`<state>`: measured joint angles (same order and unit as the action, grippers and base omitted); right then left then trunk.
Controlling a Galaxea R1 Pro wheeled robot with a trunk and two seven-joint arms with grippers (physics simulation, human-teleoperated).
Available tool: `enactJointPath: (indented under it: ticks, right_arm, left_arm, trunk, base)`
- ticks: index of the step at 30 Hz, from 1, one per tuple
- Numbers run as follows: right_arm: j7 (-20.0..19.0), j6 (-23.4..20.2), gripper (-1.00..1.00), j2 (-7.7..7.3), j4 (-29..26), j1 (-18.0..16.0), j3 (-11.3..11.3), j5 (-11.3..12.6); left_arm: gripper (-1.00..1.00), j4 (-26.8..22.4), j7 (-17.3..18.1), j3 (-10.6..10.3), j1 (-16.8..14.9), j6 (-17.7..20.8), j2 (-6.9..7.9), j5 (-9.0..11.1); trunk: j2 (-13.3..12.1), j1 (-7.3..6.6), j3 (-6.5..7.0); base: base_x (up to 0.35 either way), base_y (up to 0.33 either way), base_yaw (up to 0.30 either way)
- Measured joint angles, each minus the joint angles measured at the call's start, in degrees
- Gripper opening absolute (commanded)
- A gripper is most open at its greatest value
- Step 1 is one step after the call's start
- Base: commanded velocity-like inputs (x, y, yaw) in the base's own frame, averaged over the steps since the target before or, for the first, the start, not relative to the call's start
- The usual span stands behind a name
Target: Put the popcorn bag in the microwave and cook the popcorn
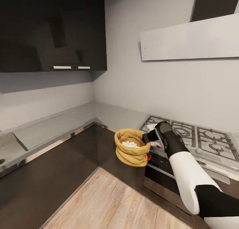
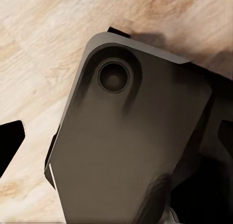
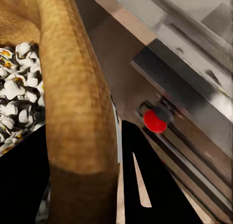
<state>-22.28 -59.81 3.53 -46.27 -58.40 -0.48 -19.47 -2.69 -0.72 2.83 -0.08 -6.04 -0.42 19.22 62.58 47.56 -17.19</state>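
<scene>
Holding the popcorn bag [image 1: 131, 151] aloft w/ our right hand [image 1: 148, 137], we stand in a kitchen corner; the bag hangs in open air above dark cabinet fronts, just left of the steel gas hob [image 1: 199, 139]. Grey counter [image 1: 49, 128] wraps the corner in an L, its bright front edge running back toward the wall, then right to the hob. Wood floor [image 1: 109, 205] lies open below and in front; dark upper cabinets [image 1: 53, 30] overhang at left, a pale hood [image 1: 189, 40] at right.

Right wrist view: fingers [image 3: 145, 185] straddle the bag's rolled tan rim [image 3: 77, 112], one inside, one outside, clamped on it. A red knob [image 3: 155, 121] on the oven front sits just beyond.

Bag is tan, slouched, mouth open upward, whitish popcorn [image 1: 130, 144] bits w/ yellow flecks inside.

Left hand: wrist view gives a dark robot panel [image 2: 131, 136] over wood floor; black tips [image 2: 9, 144] at both the left and right frame edges, so it's wide open.
</scene>
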Motion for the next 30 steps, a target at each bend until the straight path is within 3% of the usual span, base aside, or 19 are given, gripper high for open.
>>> enactJointPath:
  ticks: [13, 22, 30]
  right_arm:
    - [0.18, -0.04, -1.00, -0.31, 0.59, 0.01, 0.00, 0.35]
    - [0.26, -0.05, -1.00, -0.31, 0.59, 0.01, 0.08, 0.20]
    - [0.27, -0.01, -1.00, -0.30, 0.61, -0.01, 0.00, 0.26]
  left_arm:
    - [1.00, -0.02, 0.00, 0.00, 0.00, 0.02, 0.09, 0.00]
    - [1.00, -0.08, 0.08, -0.08, 0.00, 0.05, 0.13, -0.27]
    - [1.00, -0.01, 0.06, -0.16, 0.00, 0.00, -0.08, -0.28]
  trunk:
    - [0.00, -0.01, 0.00]
    - [0.00, -0.03, 0.00]
    - [0.00, 0.00, 0.00]
  base:
    - [-0.287, 0.000, -0.226]
    - [-0.057, 0.003, -0.260]
    - [-0.275, 0.088, -0.132]
